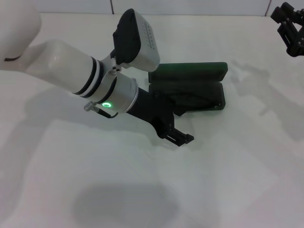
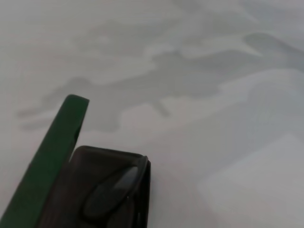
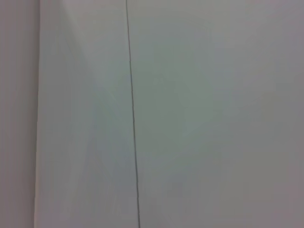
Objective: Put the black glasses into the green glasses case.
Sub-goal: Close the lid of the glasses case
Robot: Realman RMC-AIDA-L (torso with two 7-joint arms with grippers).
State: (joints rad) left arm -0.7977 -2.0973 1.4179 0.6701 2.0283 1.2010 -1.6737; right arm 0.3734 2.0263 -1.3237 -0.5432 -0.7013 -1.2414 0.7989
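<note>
The green glasses case [image 1: 191, 72] lies open in the middle of the table, its lid standing at the back and its dark-lined base [image 1: 209, 97] in front. Inside the base lie the black glasses [image 2: 113, 189], with one lens showing in the left wrist view beside the green lid edge [image 2: 52, 156]. My left gripper [image 1: 183, 126] hangs low at the front left corner of the case, open and holding nothing. The arm's wrist covers the left end of the case. My right gripper [image 1: 289, 27] is parked far off at the back right.
The white table [image 1: 142, 190] spreads bare in front of and to the right of the case. A white wall with a thin seam [image 3: 133, 118] fills the right wrist view.
</note>
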